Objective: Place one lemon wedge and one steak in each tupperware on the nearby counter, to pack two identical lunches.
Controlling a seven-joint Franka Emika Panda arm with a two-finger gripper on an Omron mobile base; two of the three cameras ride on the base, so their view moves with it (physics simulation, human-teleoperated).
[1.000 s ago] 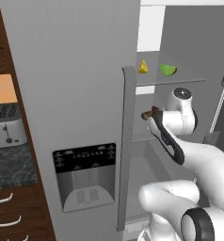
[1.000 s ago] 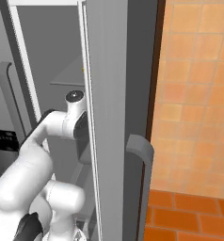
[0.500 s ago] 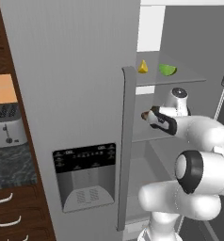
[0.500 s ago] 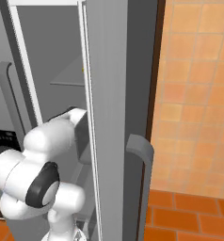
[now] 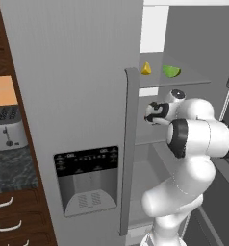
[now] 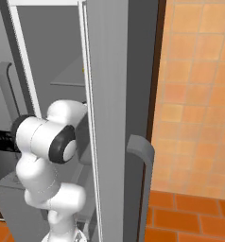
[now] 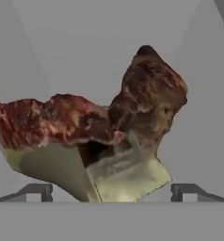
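Steak (image 7: 100,136) is what the hand is facing — two lumpy brown-and-red pieces pressed together, so close to the hand camera that they take up most of its picture. Together they run across that view, the left piece lying flat and long, the right one rearing up to a blunt peak at the upper right; pale cut faces show along their undersides. They sit on a plain grey surface with grey walls behind.

From where I stand, the biggest thing is the fridge: its closed grey door (image 5: 73,86) with the dispenser panel (image 5: 86,180) and a long upright handle (image 5: 127,149). To the right of that door the cabinet stands open. The white arm (image 5: 193,144) rises from the lower right of the left base view and bends into that opening, its gripper (image 5: 153,112) just under a glass shelf (image 5: 184,81). In the right base view the arm (image 6: 43,146) shows behind the edge of the opened door (image 6: 114,118).

The claw is spread wide and holds nothing; its two dark fingertips (image 7: 36,190) stand on either side of the meat.

On the glass shelf above lie a lemon wedge (image 5: 146,68), point up, and well to its right a green lime wedge (image 5: 171,71). Far left, a toaster (image 5: 8,129) sits on the black speckled counter (image 5: 10,170).
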